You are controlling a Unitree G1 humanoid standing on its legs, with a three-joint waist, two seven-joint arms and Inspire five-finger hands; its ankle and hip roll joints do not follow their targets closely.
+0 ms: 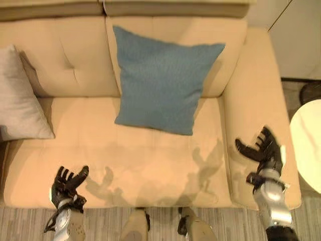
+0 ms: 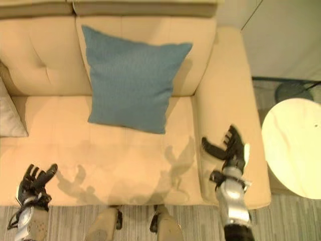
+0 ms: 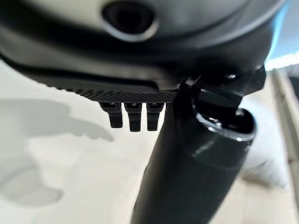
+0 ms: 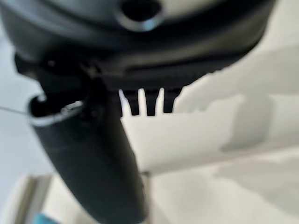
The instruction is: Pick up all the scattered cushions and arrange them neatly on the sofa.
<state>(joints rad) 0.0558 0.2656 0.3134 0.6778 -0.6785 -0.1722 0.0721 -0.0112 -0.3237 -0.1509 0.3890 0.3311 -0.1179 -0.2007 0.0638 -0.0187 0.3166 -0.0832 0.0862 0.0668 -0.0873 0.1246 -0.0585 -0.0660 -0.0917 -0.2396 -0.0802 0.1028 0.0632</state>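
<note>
My left hand [image 1: 67, 185] and right hand [image 1: 262, 149] hang spread, holding nothing; the square blue fabric cushion [image 1: 161, 79] on the beige sofa [image 1: 80, 125] looks light and squashy; I'd pinch a corner.

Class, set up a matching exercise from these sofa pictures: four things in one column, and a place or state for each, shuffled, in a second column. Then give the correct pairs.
Things
1. blue cushion
2. grey cushion
3. round white table
4. right hand

Places or states
A. on the floor beside the sofa's right armrest
B. open and empty, above the right armrest
C. leaning against the backrest, on the right-hand seat
D. at the sofa's left end, leaning against the back

Pairs: 1-C, 2-D, 3-A, 4-B
</note>
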